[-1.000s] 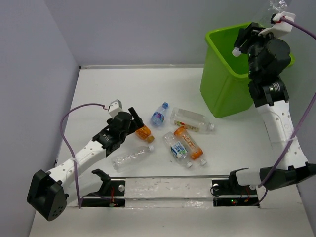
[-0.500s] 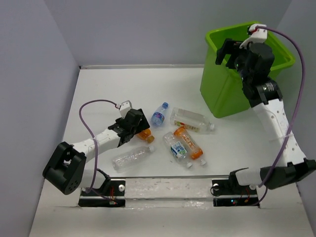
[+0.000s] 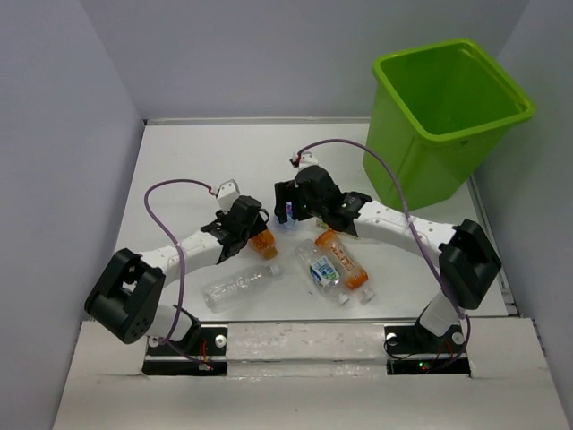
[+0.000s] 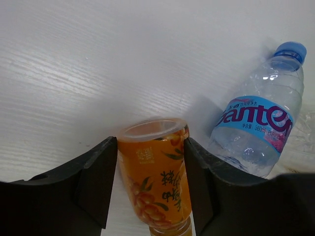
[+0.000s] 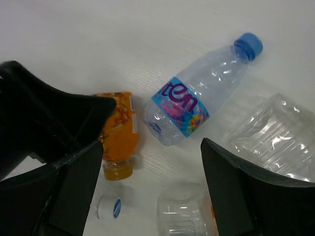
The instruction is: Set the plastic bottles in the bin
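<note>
A small orange bottle (image 4: 155, 177) lies on the white table, and my left gripper (image 4: 151, 182) is closing on it, a finger at each side. Just right of it lies a blue-labelled bottle (image 5: 189, 105) with a blue cap. My right gripper (image 5: 152, 187) hovers open above that spot, its fingers (image 5: 74, 182) wide apart with nothing between them. In the top view the two grippers, left (image 3: 255, 235) and right (image 3: 288, 212), sit close together mid-table. The lime-green bin (image 3: 407, 166) stands at the back right.
Nearer the arms lie a clear bottle (image 3: 237, 285), a blue-labelled one with a white cap (image 3: 324, 271) and an orange-labelled one (image 3: 345, 260). A crumpled clear bottle (image 5: 275, 137) lies under the right arm. Grey walls close in the table's left and back.
The right arm swung down from above the bin to mid-table, over the blue-capped bottle. The left gripper's fingers began closing on the orange bottle.
</note>
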You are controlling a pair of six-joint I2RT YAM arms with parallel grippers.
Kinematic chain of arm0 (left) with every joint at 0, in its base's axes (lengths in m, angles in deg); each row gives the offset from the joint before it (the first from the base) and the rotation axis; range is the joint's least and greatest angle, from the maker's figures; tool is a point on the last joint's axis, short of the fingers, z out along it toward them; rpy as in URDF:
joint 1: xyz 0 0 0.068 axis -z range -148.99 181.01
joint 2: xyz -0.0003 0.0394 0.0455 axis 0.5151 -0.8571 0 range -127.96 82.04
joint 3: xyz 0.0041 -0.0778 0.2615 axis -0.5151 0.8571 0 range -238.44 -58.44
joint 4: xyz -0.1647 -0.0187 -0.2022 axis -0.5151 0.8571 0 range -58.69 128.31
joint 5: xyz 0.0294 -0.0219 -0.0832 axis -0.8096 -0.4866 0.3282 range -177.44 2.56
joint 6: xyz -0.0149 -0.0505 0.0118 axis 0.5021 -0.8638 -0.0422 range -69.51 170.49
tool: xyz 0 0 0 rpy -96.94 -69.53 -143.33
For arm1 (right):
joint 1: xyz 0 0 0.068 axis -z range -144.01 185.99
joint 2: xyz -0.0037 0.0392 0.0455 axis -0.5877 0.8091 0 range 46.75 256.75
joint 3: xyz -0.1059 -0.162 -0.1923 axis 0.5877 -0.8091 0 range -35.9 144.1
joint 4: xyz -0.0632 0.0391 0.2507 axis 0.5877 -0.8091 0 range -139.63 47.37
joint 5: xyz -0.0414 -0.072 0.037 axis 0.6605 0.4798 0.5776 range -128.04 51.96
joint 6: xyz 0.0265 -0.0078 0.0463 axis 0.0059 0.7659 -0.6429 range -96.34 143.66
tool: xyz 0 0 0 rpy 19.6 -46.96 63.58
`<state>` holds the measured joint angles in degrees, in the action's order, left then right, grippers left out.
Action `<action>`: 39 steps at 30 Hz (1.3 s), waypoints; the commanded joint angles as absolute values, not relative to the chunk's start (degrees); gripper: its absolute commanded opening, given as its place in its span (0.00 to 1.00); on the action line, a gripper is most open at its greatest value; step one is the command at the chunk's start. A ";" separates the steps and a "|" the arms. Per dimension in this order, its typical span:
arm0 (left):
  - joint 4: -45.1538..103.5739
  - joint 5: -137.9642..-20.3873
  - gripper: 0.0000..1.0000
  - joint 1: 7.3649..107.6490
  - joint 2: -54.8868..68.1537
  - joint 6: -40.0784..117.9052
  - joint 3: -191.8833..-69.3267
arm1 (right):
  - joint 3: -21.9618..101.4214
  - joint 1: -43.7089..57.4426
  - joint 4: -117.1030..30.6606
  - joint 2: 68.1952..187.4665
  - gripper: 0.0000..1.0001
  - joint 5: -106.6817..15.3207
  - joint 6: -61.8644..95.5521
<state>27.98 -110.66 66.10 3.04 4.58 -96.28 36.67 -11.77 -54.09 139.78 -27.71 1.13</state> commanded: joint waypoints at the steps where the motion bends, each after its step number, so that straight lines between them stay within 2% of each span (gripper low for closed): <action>1: 23.77 -114.51 0.56 64.59 3.82 4.35 -93.69 | 35.73 -11.82 -46.76 140.43 0.85 -21.61 -6.92; 5: 22.09 -112.84 0.53 63.88 3.64 4.96 -92.45 | 37.39 -11.82 -47.28 145.53 0.86 -21.34 -9.12; 10: 22.26 -111.52 0.68 63.61 2.59 5.49 -92.54 | 38.63 -11.82 -47.72 150.10 0.94 -17.22 -13.08; 18: 21.74 -112.75 0.72 63.18 0.57 5.84 -92.27 | 43.54 -11.82 -49.13 157.84 0.94 -16.60 -14.66; 23: 20.42 -113.36 0.62 62.56 1.44 5.41 -90.34 | 46.01 -11.82 -49.74 161.00 0.82 -15.89 -14.84; 25: 20.15 -113.45 0.56 62.21 1.97 5.41 -89.81 | 46.71 -11.82 -49.74 161.27 0.73 -15.63 -14.93; 28: 19.98 -114.15 0.47 61.95 3.90 5.32 -88.59 | 46.54 -11.82 -49.05 158.57 0.47 -14.40 -14.23; 30: 19.89 -114.50 0.45 61.86 4.52 5.32 -88.32 | 45.23 -11.82 -47.12 155.49 0.44 -14.14 -12.74; 31: 19.89 -114.42 0.41 61.68 5.04 5.40 -88.23 | 43.91 -11.82 -45.54 153.73 0.38 -13.87 -11.08; 33: 19.97 -114.51 0.40 61.68 5.48 5.67 -88.23 | 43.03 -11.82 -44.21 149.85 0.34 -14.66 -8.69; 39: 20.76 -114.95 0.35 61.59 8.29 5.84 -87.53 | 44.42 -11.82 -43.68 133.08 0.33 -12.65 6.91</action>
<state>18.12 -111.93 62.01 5.70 4.74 -88.87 41.85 -11.82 -49.57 143.72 -16.43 -5.18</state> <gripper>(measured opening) 0.653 0.537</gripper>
